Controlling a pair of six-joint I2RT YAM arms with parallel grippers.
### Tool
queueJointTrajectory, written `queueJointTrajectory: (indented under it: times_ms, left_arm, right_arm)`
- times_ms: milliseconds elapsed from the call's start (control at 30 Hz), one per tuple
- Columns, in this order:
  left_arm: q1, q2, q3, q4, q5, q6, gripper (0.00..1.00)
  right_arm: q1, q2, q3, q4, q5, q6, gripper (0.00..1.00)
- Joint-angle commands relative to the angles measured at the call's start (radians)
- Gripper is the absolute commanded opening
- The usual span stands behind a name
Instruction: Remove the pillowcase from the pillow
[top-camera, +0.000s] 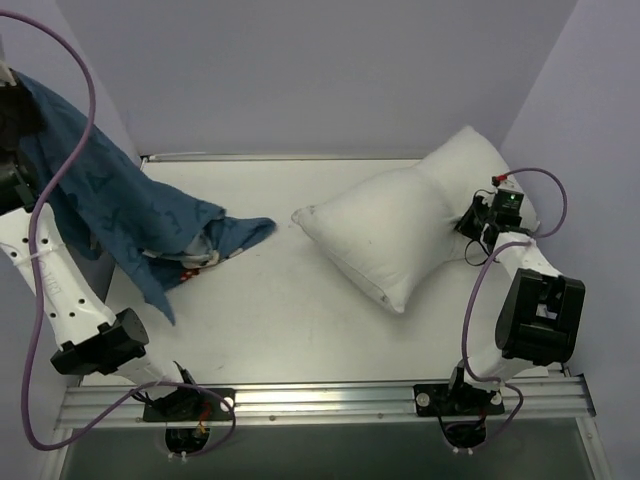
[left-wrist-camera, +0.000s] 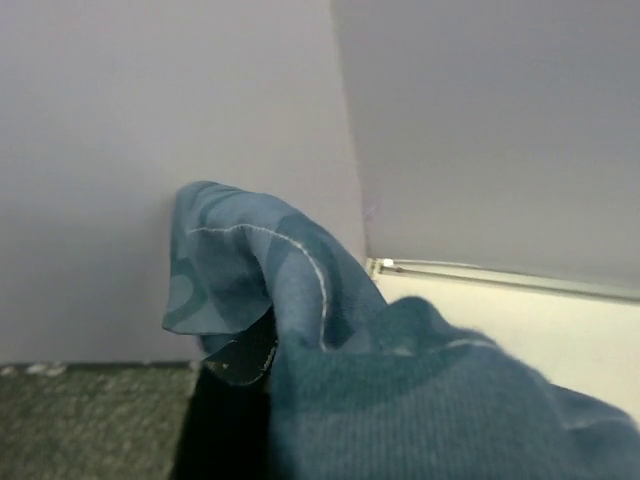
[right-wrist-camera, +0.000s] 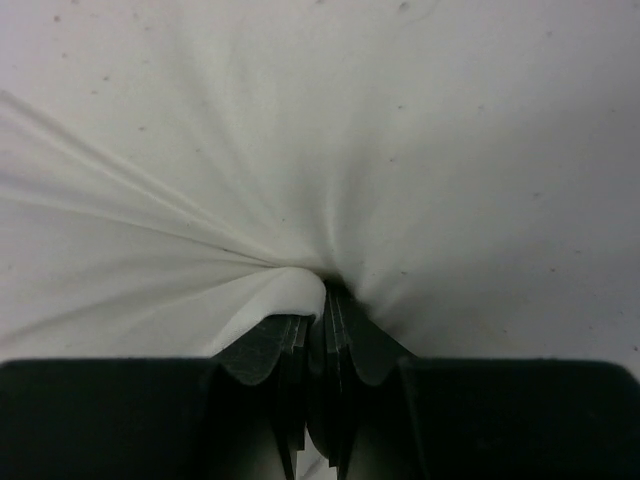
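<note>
The blue printed pillowcase (top-camera: 120, 215) hangs from high at the far left and trails down onto the table, fully apart from the pillow. My left gripper (left-wrist-camera: 268, 350) is shut on a bunched fold of the pillowcase (left-wrist-camera: 300, 300). Only one dark finger (left-wrist-camera: 240, 358) shows under the cloth. The plain white pillow (top-camera: 385, 235) lies bare at the right of the table. My right gripper (top-camera: 482, 218) pinches its right side. In the right wrist view that gripper (right-wrist-camera: 325, 300) is shut on a gathered pleat of the pillow's white fabric (right-wrist-camera: 280, 290).
The white table (top-camera: 290, 320) is walled by lilac panels at the back and both sides. A metal rail (top-camera: 330, 400) with both arm bases runs along the near edge. Purple cables (top-camera: 60, 60) loop over each arm. The dark speckled patch in the left wrist view is part of the gripper.
</note>
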Motion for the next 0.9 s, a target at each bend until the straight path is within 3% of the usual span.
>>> queueJointTrajectory:
  times_ms: [0, 67, 200, 400, 567, 733, 867]
  left_arm:
    - [-0.12, -0.097, -0.151, 0.079, 0.123, 0.025, 0.02]
    - [-0.267, -0.158, -0.301, 0.087, 0.108, 0.096, 0.02]
    - [-0.45, -0.197, -0.451, 0.067, 0.039, 0.16, 0.02]
    - [-0.56, -0.135, -0.587, -0.016, 0.05, 0.157, 0.02]
    - [-0.628, -0.118, -0.508, -0.033, 0.053, 0.133, 0.02]
    - [-0.64, -0.143, -0.397, -0.116, 0.168, 0.119, 0.02]
    - [-0.644, -0.218, -0.49, -0.126, 0.275, 0.171, 0.02]
  right_arm:
    - [0.077, 0.008, -0.017, -0.17, 0.089, 0.006, 0.0]
    - [0.09, -0.013, -0.034, -0.115, 0.043, 0.07, 0.0]
    - [0.099, -0.061, -0.039, -0.061, 0.024, 0.158, 0.0]
    - [0.16, -0.113, -0.022, -0.026, 0.038, 0.253, 0.0]
    - [0.232, -0.095, 0.026, 0.033, 0.032, 0.337, 0.0]
    - [0.329, 0.009, 0.142, 0.04, 0.049, 0.342, 0.0]
    - [0.366, 0.086, 0.268, 0.013, 0.073, 0.302, 0.0]
